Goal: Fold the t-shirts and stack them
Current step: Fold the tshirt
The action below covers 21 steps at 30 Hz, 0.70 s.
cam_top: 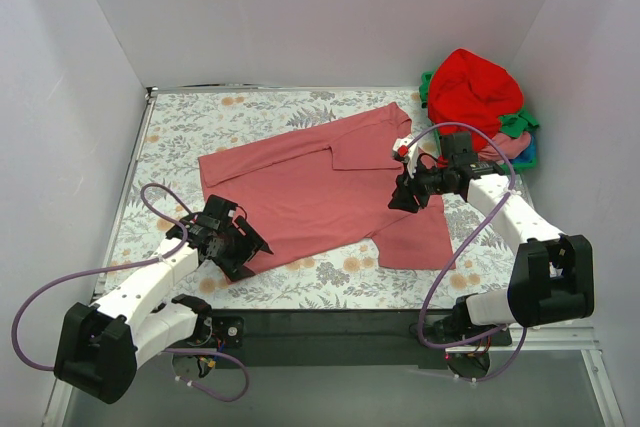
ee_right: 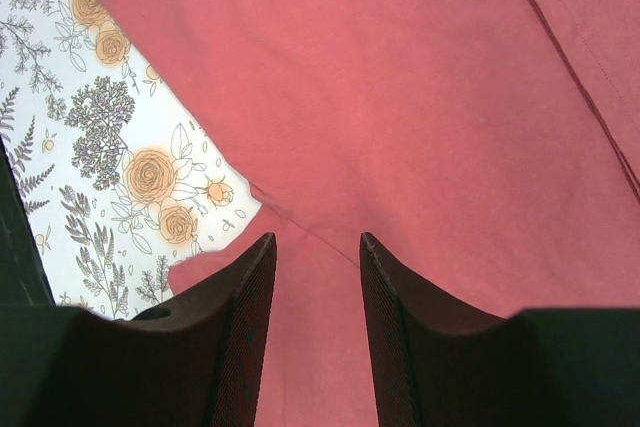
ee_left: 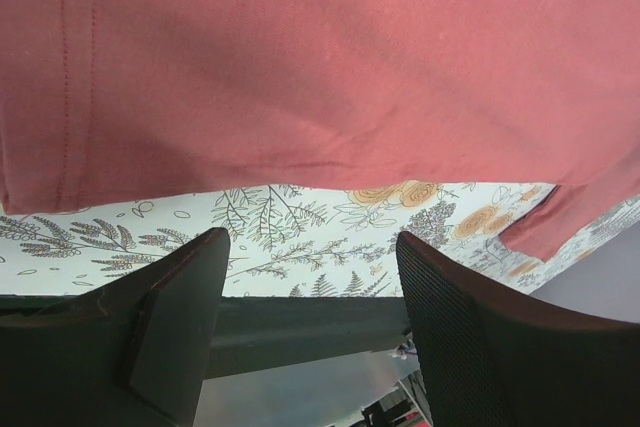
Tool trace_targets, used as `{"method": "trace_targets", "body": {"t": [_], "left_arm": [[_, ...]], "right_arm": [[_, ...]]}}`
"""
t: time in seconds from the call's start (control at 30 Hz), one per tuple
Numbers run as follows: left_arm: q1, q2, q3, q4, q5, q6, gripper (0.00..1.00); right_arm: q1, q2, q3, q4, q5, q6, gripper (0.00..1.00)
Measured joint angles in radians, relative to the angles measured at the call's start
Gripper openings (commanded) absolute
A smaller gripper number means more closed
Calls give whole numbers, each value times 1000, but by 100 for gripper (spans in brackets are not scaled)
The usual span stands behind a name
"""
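Observation:
A dusty rose-pink t-shirt [cam_top: 310, 192] lies spread on the floral table, one edge folded over near the top. My left gripper [cam_top: 246, 250] is open and empty, just off the shirt's near-left hem [ee_left: 300, 67]. My right gripper [cam_top: 404, 198] is open and empty, raised over the shirt [ee_right: 420, 97] near its right sleeve seam. A pile of other t-shirts, bright red [cam_top: 472, 90] on top with green [cam_top: 516, 125] and pink [cam_top: 506, 147] beneath, sits at the back right.
The floral tablecloth [cam_top: 200, 122] covers the table, with white walls at the back and both sides. The dark front edge [cam_top: 330, 322] of the table runs between the arm bases. The basket under the pile is mostly hidden.

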Motion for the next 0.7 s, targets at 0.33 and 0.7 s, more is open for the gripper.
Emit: {"method": "trace_targets", "body": {"t": [0.33, 0.7], "left_arm": [[-1, 0, 6, -48, -30, -14, 64], [0, 36, 38, -105, -80, -31, 62]], "right_arm": [[0, 1, 0, 0, 0, -1, 46], [0, 1, 0, 0, 0, -11, 46]]}}
